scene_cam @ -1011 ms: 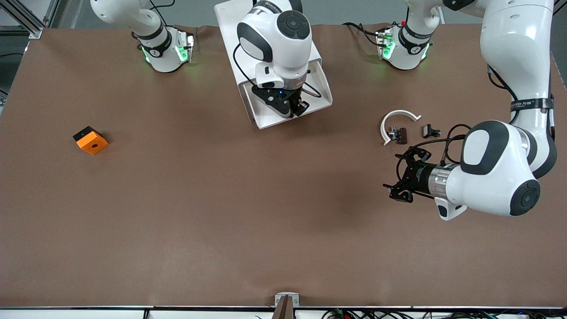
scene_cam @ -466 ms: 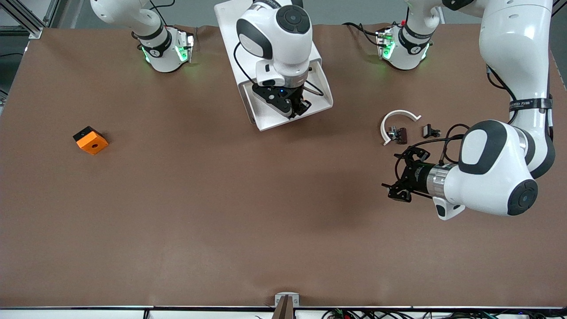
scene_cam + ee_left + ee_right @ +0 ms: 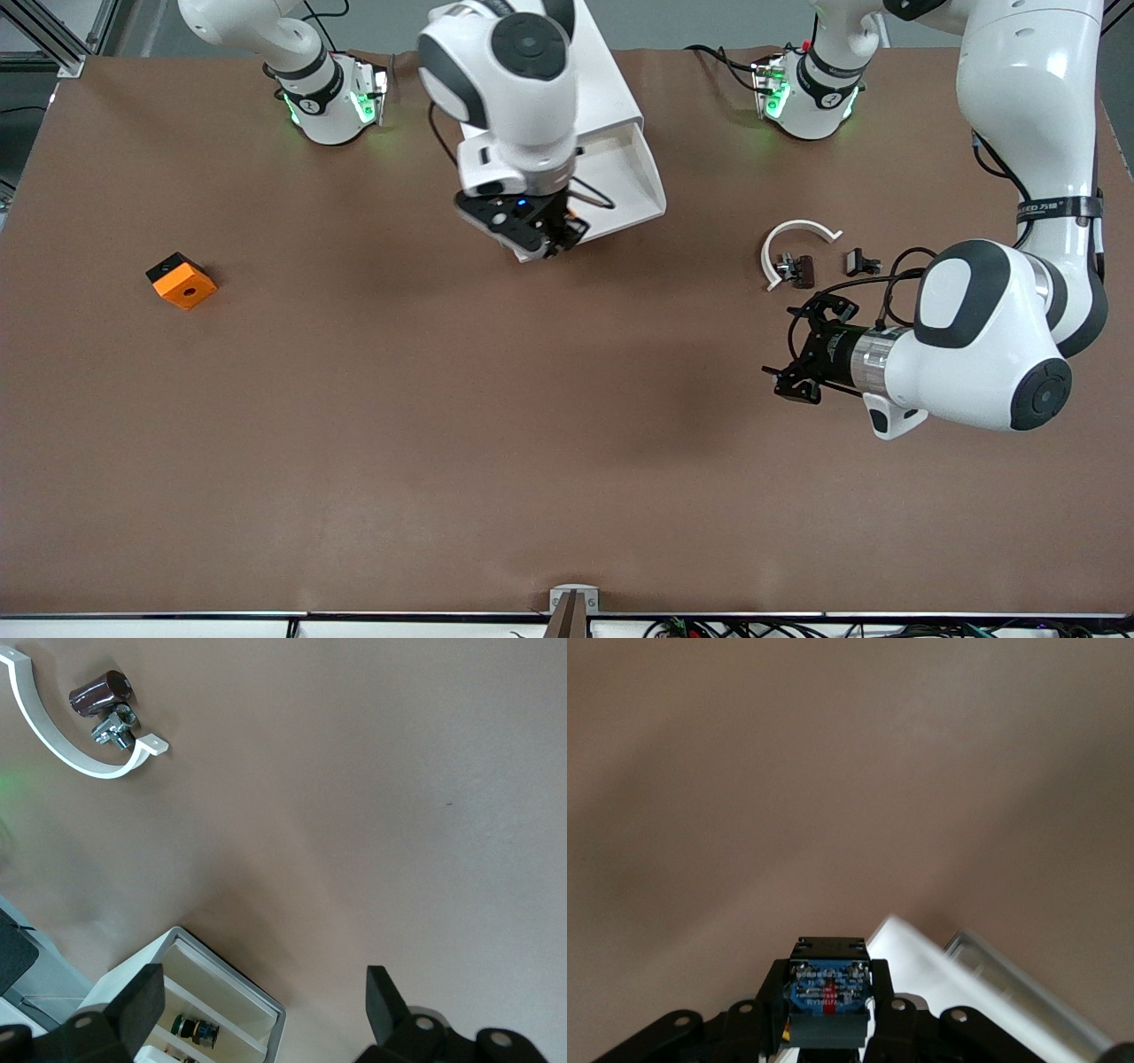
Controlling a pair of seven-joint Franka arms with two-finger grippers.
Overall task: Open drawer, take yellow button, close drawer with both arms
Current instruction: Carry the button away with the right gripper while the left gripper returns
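Brown worktop (image 3: 399,425) lies bare along the edge nearest the front camera. Farther up, toward the left arm's end, the left gripper (image 3: 795,377) hangs high over the worktop with its fingers (image 3: 137,1005) spread wide and nothing between them; this arm waits. Just farther from the camera than that gripper lie a white arc (image 3: 791,248), a small dark cylinder (image 3: 99,693) with a metal fitting (image 3: 113,725) inside its curve, and a small black clip (image 3: 860,262) beside it. Toward the right arm's end an orange block (image 3: 182,281) with a hole rests alone, well apart from everything else.

Farther still, near the middle, the right gripper (image 3: 542,237) is raised over the front corner of the drawer (image 3: 633,186), which stands pulled out from the white cabinet (image 3: 602,80). Its fingers (image 3: 884,988) are closed on the button (image 3: 827,1001); the right wrist view shows the blue underside with a red mark pinched between them, a sliver of orange at one side. In the left wrist view a small dark and yellowish part (image 3: 195,1029) sits in a lower drawer of the cabinet.
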